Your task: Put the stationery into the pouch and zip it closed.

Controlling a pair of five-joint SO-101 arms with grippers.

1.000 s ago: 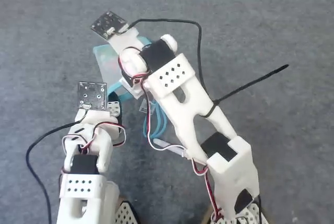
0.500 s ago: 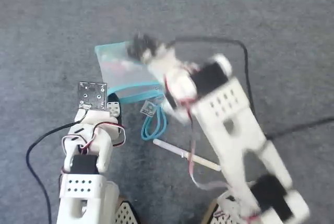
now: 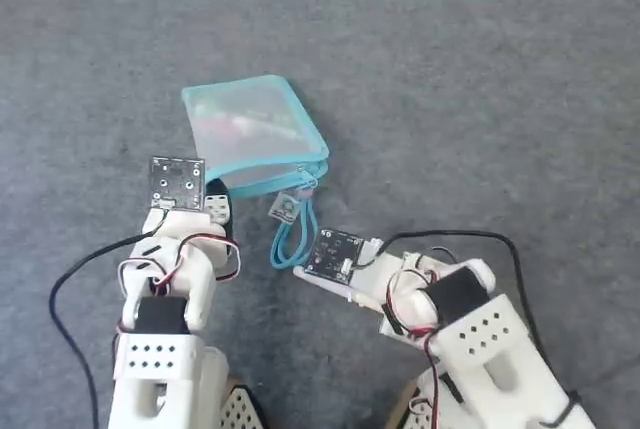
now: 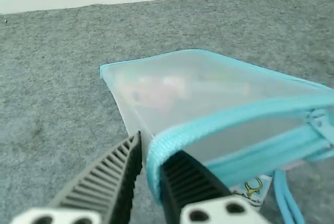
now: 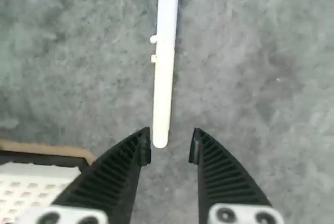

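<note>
A translucent pouch (image 3: 250, 129) with a teal zipper edge lies on the grey carpet, with pale stationery inside it. Its blue strap loop (image 3: 296, 239) and small tag (image 3: 285, 208) trail toward the near side. My left gripper (image 4: 156, 151) is shut on the pouch's (image 4: 209, 98) teal near corner; in the high view it sits at the pouch's near left corner (image 3: 218, 203). A white pen (image 5: 166, 57) lies on the carpet, also seen in the high view (image 3: 322, 283). My right gripper (image 5: 169, 145) hangs open just above the pen's end, one finger on each side.
The grey carpet (image 3: 520, 119) stretches wide to the right and far side, ending at a pale wall. Black cables (image 3: 70, 279) loop beside both arms. The arm bases stand at the near edge, and a perforated white plate (image 5: 26, 182) shows by the right gripper.
The right arm has swung back from over the pouch to the near side and now hangs over the pen. The pouch is uncovered. The left arm has stayed put.
</note>
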